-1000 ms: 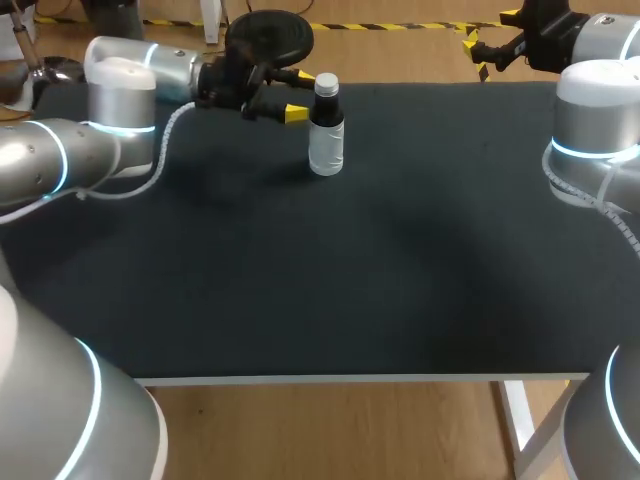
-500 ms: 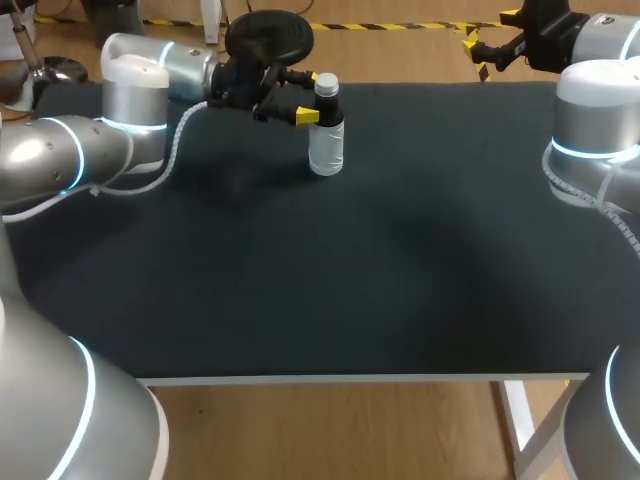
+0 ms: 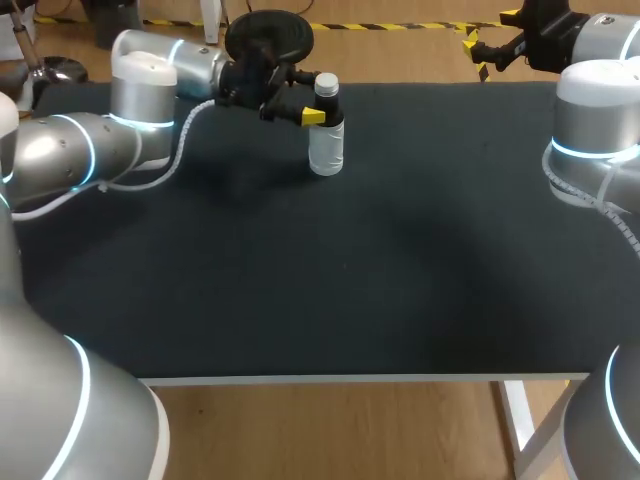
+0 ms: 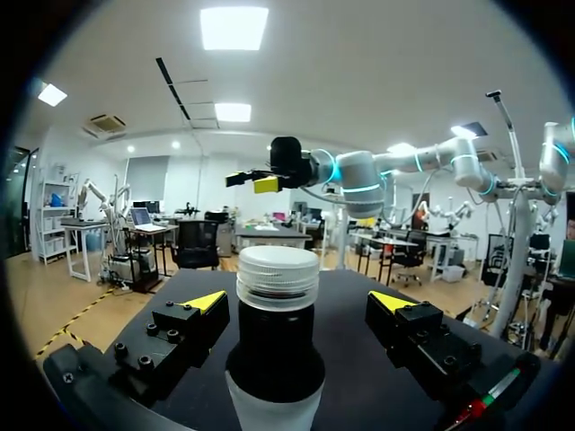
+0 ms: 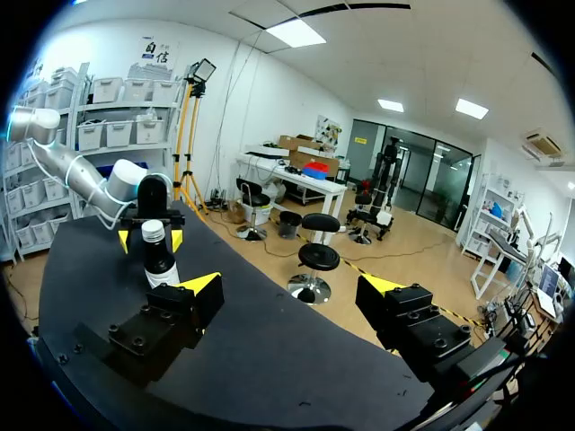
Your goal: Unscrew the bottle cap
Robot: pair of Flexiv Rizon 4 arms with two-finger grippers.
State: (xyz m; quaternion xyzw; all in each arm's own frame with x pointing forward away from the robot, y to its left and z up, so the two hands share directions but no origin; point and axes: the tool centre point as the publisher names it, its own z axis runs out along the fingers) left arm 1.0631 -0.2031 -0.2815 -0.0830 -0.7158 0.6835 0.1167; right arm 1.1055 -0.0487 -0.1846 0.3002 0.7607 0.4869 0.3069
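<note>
Plastic by the look of it, the small bottle (image 3: 326,140) stands upright on the black table (image 3: 400,270), close to the far edge and left of the middle, with a white lower body, a dark upper part and a white ribbed cap (image 3: 326,85). It is probably light and easy to tip or spin on the spot. The smooth wall may slip under a weak grip and may dent if pinched hard, while the ribs on the cap should give good purchase. The left gripper (image 4: 298,301) is around the bottle just below the cap, its jaws apart with a gap on either side, not yet clamped. A firm hold on the body or neck seems the sound place for it, leaving the cap free for the other arm. The right gripper (image 5: 292,287) hangs empty with its jaws apart, well away past the table's far right corner. The table beyond the bottle ends quickly, so a push that way risks a fall; toward the near side and the right there is wide open room.
</note>
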